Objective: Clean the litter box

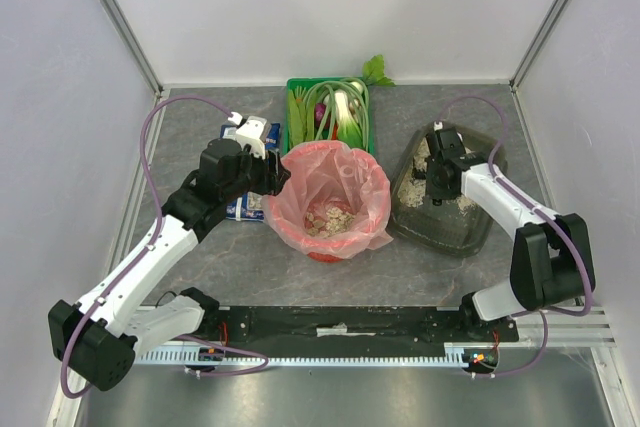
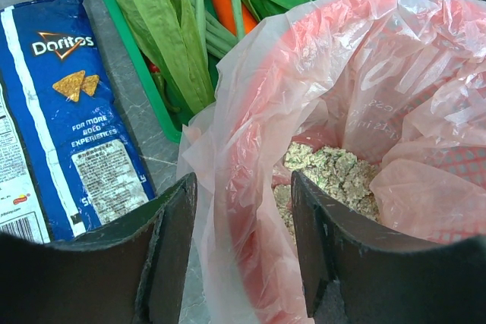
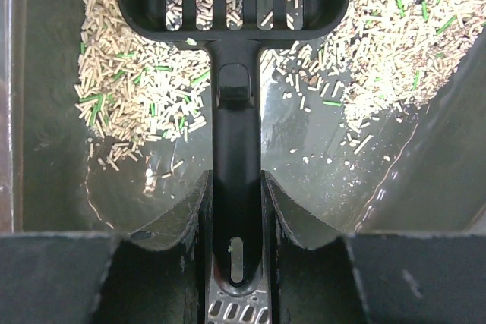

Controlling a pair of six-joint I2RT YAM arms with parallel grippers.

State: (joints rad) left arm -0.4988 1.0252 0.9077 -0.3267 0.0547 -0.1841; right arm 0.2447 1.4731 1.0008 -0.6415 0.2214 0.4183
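The litter box [image 1: 452, 232] is a shallow dark tray at the right and holds beige pellet litter [image 3: 129, 81] with some green bits. My right gripper [image 1: 437, 183] is over the tray. In the right wrist view it [image 3: 235, 187] is shut on the handle of a black slotted scoop [image 3: 234, 5], whose head lies over the litter at the far end. The tray floor [image 3: 311, 142] is bare around the handle. My left gripper [image 1: 276, 177] is open at the left rim of the red bin's pink bag [image 1: 300, 205]. In the left wrist view the bag's edge [image 2: 228, 210] stands between the spread fingers [image 2: 315, 225]. Litter clumps [image 2: 334, 176] lie in the bag.
A green crate [image 1: 294, 117] of vegetables stands behind the bin. A blue Doritos bag [image 2: 68, 111] lies flat left of the bin, under my left arm. White walls close in the back and both sides.
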